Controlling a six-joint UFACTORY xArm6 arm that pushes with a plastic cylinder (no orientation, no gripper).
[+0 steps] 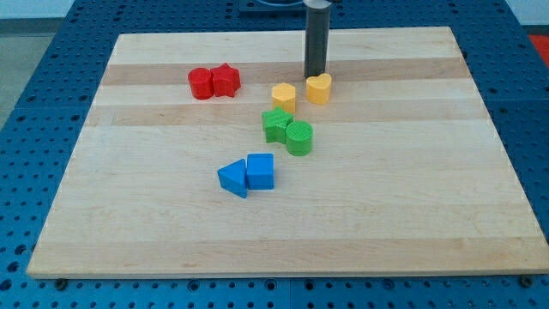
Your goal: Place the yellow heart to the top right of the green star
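The yellow heart (319,88) lies on the wooden board (412,197), up and to the right of the green star (276,124). My tip (315,75) stands just at the heart's upper left edge, touching or nearly touching it. A yellow hexagon-like block (284,96) sits left of the heart, just above the green star. A green cylinder (299,138) touches the star's lower right side.
A red cylinder (201,83) and a red star (226,80) sit together at the upper left. A blue triangle (232,178) and a blue block (261,171) sit together below the green pair.
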